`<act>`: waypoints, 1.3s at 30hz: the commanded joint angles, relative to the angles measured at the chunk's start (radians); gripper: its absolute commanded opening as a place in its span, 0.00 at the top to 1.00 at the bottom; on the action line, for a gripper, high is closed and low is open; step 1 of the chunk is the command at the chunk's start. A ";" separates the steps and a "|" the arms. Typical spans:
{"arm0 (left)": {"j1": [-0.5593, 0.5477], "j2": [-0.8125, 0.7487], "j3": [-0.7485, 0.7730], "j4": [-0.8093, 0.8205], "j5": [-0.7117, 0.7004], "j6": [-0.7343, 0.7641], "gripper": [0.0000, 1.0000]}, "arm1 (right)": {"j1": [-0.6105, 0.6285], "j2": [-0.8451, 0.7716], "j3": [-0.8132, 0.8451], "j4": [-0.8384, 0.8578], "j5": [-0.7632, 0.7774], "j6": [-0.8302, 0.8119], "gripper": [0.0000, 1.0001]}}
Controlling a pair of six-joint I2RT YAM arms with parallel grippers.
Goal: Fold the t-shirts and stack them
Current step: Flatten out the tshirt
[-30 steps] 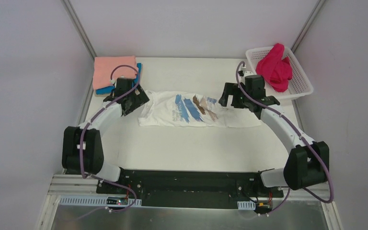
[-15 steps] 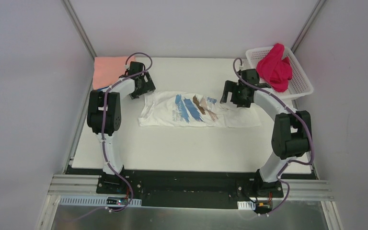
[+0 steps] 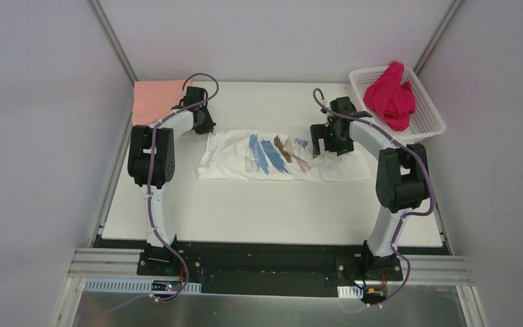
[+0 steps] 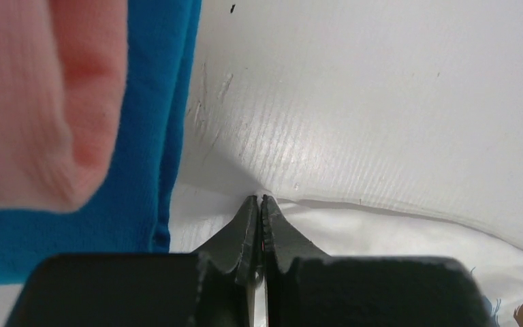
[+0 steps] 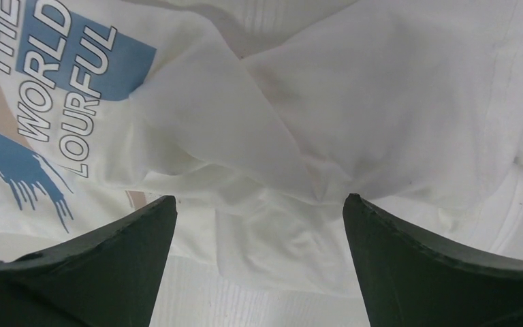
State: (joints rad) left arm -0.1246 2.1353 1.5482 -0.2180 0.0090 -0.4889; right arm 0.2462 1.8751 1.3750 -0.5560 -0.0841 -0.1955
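The white t-shirt (image 3: 282, 157), printed with blue and brown strokes, lies spread across the table's middle. My left gripper (image 3: 204, 128) is at its far left corner. In the left wrist view that gripper (image 4: 259, 201) is shut, pinching a small peak of the white cloth's edge (image 4: 381, 235). My right gripper (image 3: 327, 144) hangs over the shirt's bunched right part. In the right wrist view it (image 5: 259, 201) stands open, with crumpled white cloth (image 5: 381, 102) between and below the fingers. A salmon-pink t-shirt (image 3: 155, 99) lies on a bright blue one (image 4: 170, 102) at the back left.
A white lattice basket (image 3: 430, 126) at the back right holds a magenta t-shirt (image 3: 391, 95). Bare white table (image 3: 259, 204) stretches in front of the printed shirt. The pink and blue stack sits right beside the left gripper.
The left gripper moved onto the shirt's far left corner and shut on it. The right gripper shifted left and down over the shirt's right part, still open. Both elbows sank.
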 commanded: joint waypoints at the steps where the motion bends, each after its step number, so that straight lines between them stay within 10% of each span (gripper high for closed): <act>1: -0.008 -0.087 -0.093 0.045 0.019 -0.004 1.00 | 0.004 0.001 0.045 -0.045 0.038 -0.138 0.05; 16: -0.007 -0.213 -0.215 0.109 0.012 -0.013 1.00 | 0.071 0.068 0.042 0.153 0.150 -0.149 0.34; 24: -0.007 -0.260 -0.220 0.110 -0.035 -0.002 1.00 | 0.071 0.056 0.049 0.161 0.140 -0.136 1.00; 39: -0.079 -0.812 -0.423 0.326 -0.002 0.030 1.00 | 0.074 -0.532 -0.139 0.284 0.158 0.033 1.00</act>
State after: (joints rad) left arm -0.1600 1.4925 1.1450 -0.0086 0.0002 -0.4843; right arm 0.3161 1.5276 1.2346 -0.3237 0.0738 -0.2211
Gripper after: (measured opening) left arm 0.007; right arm 0.019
